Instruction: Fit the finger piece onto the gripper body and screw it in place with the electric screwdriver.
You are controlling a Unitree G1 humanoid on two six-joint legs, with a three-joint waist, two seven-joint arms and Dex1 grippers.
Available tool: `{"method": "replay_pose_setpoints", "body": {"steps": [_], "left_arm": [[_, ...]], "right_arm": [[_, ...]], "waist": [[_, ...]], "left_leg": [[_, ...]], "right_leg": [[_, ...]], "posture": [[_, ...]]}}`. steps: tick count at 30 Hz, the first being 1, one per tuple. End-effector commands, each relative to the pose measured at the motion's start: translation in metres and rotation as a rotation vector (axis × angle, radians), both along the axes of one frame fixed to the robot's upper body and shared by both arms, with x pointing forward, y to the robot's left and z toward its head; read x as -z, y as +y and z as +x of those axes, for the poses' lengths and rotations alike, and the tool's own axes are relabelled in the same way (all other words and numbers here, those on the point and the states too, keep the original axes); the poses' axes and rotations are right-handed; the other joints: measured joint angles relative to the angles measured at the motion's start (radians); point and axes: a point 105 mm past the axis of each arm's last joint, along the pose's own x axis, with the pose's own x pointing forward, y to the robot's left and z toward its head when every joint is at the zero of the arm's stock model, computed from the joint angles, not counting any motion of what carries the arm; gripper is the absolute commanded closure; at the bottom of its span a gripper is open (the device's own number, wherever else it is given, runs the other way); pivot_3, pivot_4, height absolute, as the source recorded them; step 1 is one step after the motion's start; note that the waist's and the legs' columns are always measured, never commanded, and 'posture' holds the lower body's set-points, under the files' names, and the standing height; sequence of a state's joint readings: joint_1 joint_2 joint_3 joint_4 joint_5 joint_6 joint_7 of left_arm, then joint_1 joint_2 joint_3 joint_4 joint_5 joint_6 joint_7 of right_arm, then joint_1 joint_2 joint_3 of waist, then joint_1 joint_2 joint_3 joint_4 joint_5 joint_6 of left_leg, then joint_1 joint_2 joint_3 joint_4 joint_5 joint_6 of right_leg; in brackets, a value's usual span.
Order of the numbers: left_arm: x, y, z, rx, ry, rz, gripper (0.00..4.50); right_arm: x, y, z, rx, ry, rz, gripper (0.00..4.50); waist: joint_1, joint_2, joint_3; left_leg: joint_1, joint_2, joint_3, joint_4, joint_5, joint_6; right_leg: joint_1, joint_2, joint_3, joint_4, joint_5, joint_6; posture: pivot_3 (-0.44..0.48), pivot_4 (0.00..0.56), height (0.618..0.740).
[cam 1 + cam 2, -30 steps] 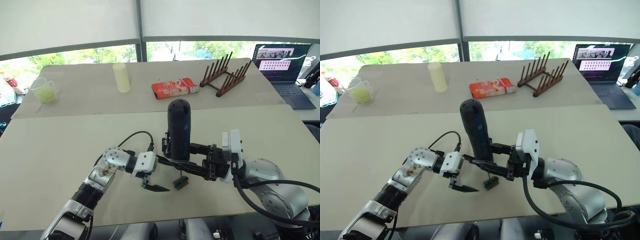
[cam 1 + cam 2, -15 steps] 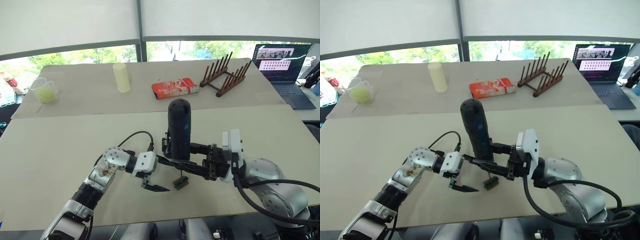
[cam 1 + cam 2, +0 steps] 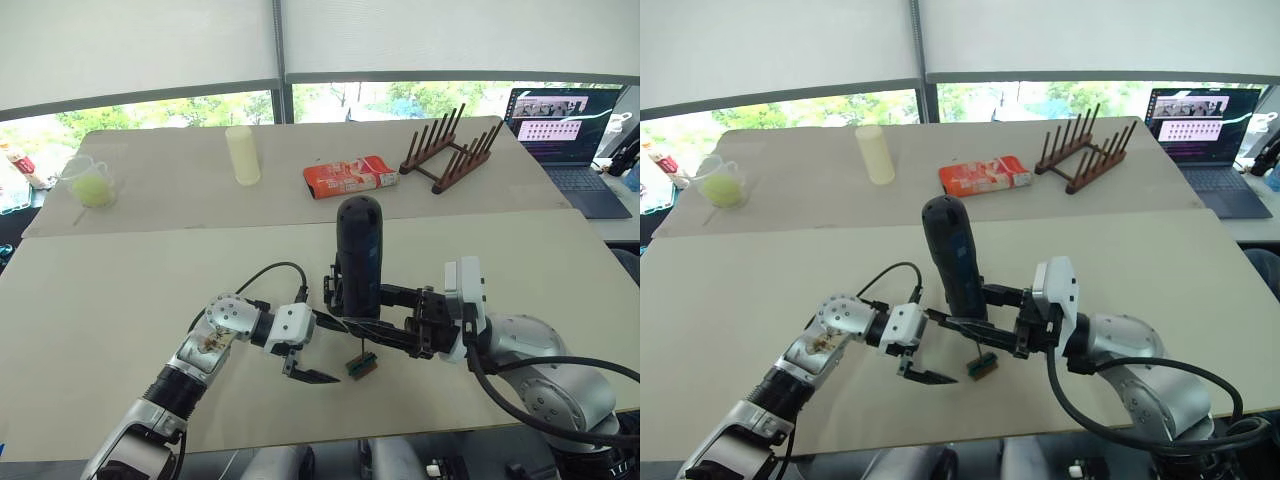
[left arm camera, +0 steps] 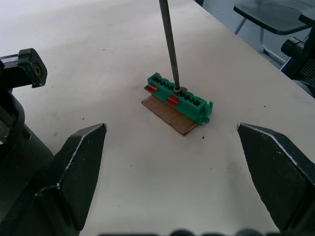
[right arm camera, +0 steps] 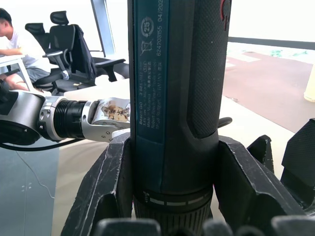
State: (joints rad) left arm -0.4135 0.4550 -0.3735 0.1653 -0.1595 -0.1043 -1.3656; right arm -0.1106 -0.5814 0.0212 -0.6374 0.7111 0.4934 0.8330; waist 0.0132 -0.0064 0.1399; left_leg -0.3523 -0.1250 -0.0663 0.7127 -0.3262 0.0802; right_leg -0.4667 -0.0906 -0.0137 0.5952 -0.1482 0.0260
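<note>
My right gripper (image 3: 352, 312) is shut on the electric screwdriver (image 3: 358, 255), a thick black cylinder held upright over the near table. Its thin metal bit (image 4: 167, 44) comes down onto a small green block (image 4: 179, 98) that lies on a brown card base. My left gripper (image 3: 335, 350) hangs just left of that block, open, with the block between and ahead of its black fingers (image 4: 81, 157). The screwdriver's body (image 5: 172, 98) sits clamped between the right gripper's jaws.
On the far table stand a pale cylinder (image 3: 242, 155), a red packet (image 3: 350, 176), a wooden rack (image 3: 450, 150) and a cup (image 3: 92, 182) at the left. A laptop (image 3: 560, 130) is at the far right. A person (image 5: 12, 37) sits by office chairs beyond.
</note>
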Motion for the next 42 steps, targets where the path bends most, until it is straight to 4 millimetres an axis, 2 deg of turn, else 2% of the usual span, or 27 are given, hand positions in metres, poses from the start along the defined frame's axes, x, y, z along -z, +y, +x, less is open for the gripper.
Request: {"method": "replay_pose_setpoints", "body": {"steps": [1, 15, 29, 42], "left_arm": [[-0.009, -0.003, 0.000, 0.016, -0.030, -0.027, 0.00], [-0.009, -0.002, 0.001, 0.010, -0.033, -0.024, 0.00], [-0.011, 0.003, 0.004, -0.010, -0.026, -0.024, 0.00], [-0.024, 0.032, 0.010, -0.145, 0.009, -0.047, 0.00]], "right_arm": [[-0.017, -0.001, -0.003, -0.013, -0.074, 0.032, 2.61], [-0.013, -0.001, -0.001, -0.008, -0.068, 0.033, 2.61], [-0.016, 0.003, -0.014, -0.048, -0.132, 0.037, 2.61], [-0.056, 0.000, -0.016, -0.065, -0.151, 0.066, 2.61]], "waist": [[0.000, 0.000, 0.000], [0.000, 0.000, 0.000], [0.000, 0.000, 0.000], [-0.001, 0.000, 0.000]], "left_leg": [[0.000, 0.000, 0.000, 0.000, 0.000, 0.000], [0.000, 0.000, 0.000, 0.000, 0.000, 0.000], [0.000, 0.000, 0.000, 0.000, 0.000, 0.000], [0.000, 0.000, 0.000, 0.000, 0.000, 0.000]], "right_leg": [[0.000, 0.000, 0.000, 0.000, 0.000, 0.000], [0.000, 0.000, 0.000, 0.000, 0.000, 0.000], [0.000, 0.000, 0.000, 0.000, 0.000, 0.000], [-0.001, 0.000, 0.000, 0.000, 0.000, 0.000]], "posture": [[0.000, 0.150, 0.740], [0.000, 0.150, 0.740], [0.000, 0.150, 0.740], [0.000, 0.150, 0.740]]}}
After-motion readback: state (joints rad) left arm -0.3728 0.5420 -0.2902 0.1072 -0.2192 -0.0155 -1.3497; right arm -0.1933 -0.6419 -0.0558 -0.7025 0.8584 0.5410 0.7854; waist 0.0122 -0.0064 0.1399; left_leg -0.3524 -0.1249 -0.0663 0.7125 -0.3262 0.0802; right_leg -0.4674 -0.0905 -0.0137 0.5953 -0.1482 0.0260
